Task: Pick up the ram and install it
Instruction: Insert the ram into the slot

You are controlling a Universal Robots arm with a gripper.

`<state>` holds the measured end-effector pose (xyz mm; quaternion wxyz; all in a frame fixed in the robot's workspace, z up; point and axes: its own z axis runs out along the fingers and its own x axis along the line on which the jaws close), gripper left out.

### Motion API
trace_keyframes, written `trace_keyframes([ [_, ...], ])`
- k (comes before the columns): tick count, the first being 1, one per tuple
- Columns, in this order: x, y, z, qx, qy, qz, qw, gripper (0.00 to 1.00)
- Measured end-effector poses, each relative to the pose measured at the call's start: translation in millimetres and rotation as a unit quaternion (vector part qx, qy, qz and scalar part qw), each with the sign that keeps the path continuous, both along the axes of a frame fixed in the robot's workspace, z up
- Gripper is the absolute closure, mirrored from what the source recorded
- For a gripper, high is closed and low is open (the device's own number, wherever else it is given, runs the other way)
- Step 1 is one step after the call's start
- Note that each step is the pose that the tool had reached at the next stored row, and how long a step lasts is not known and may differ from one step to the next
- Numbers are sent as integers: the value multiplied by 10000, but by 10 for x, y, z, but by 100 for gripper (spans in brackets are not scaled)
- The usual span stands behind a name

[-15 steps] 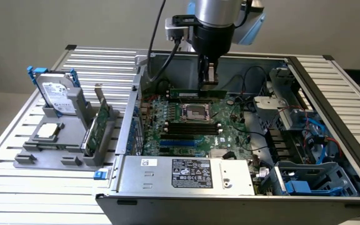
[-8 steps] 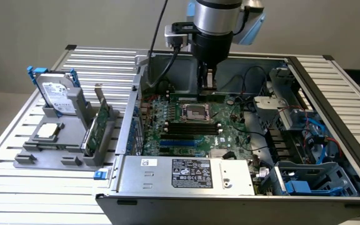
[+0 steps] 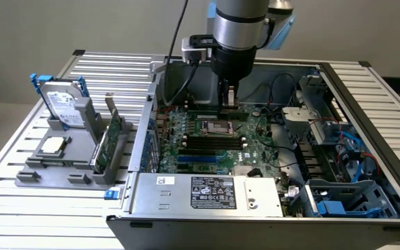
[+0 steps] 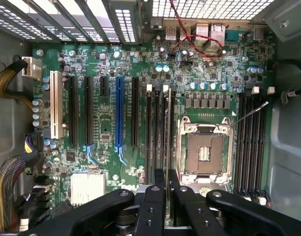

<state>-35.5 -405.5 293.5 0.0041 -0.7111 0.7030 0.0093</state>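
The ram (image 4: 167,132) is a thin green stick seen edge-on in the wrist view, lying along the black memory slots (image 4: 158,128) beside the empty CPU socket (image 4: 205,147). My gripper (image 4: 167,189) is shut on it, one black finger on each side. In the exterior view my gripper (image 3: 229,103) reaches straight down into the open computer case, with the ram (image 3: 230,99) upright between its fingers, just above the motherboard (image 3: 217,148) on the far side of the CPU socket (image 3: 217,126). Whether the ram touches a slot I cannot tell.
A grey fixture (image 3: 54,174) at the exterior view's left holds a hard drive (image 3: 64,107), a taller green card (image 3: 110,138) and a processor chip (image 3: 52,146). The power supply (image 3: 207,192) fills the case's near side. Cables and blue drive bays (image 3: 346,192) crowd the exterior view's right.
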Motion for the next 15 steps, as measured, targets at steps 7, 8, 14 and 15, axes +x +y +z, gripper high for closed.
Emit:
trace_keyframes([
  [7, -3, -44, -122, 0, 15, -3, 10000, 86],
  [8, -2, -47, -140, 0, 15, -2, 10000, 86],
  [14, -2, -60, -250, 0, 15, -10, 10000, 86],
  [15, -2, -61, -269, 0, 15, -13, 10000, 86],
])
